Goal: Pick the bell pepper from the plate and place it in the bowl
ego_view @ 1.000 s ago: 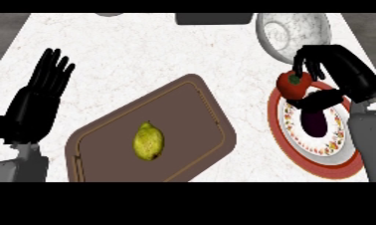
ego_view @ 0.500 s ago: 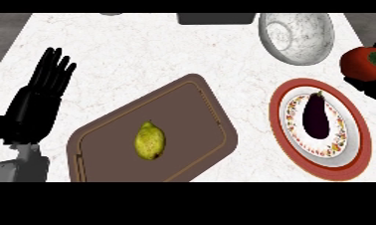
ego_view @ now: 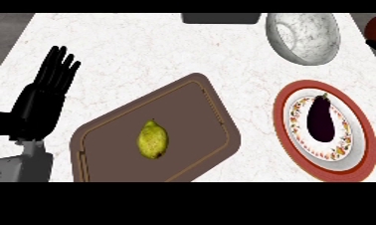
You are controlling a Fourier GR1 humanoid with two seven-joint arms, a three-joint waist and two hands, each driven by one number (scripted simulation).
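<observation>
One cut-off shape: dark sliver (ego_view: 371,37) at frame edge above plate (ego_view: 285,119), possibly right hand; grip unreadable
Bell pepper: can't locate
Left hand (ego_view: 40,104): far left of plate, fingers straight, holding nothing
Bowl (ego_view: 305,37): above plate
Surface: white marbled counter (ego_view: 147,50)

White marbled counter (ego_view: 147,50) — bearing brown tray (ego_view: 198,114), grey bowl (ego_view: 305,37), red-rimmed plate (ego_view: 294,94) and dark object (ego_view: 220,18) at far edge.
</observation>
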